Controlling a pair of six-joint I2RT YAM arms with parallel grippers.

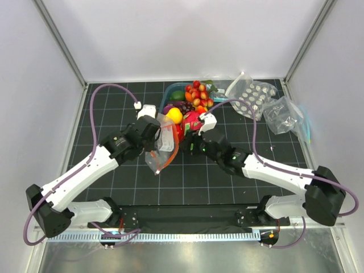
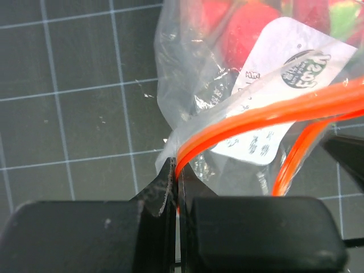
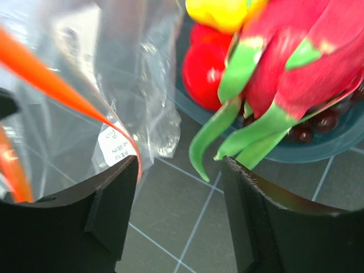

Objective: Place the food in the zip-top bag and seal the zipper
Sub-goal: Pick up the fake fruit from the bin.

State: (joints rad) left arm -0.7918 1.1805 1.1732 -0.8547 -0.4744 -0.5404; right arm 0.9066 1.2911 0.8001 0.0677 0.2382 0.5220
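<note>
Now, left jaws clamped on zipper (image 2: 256,116), right jaws spread apart, white label (image 2: 267,54) print blurred, unreadable.

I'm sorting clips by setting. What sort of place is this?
Probably a robotics lab test cell, not a kitchen: left arm and right arm bolted at the near edge, a black grid mat walled by white panels, and toy food as props.
</note>
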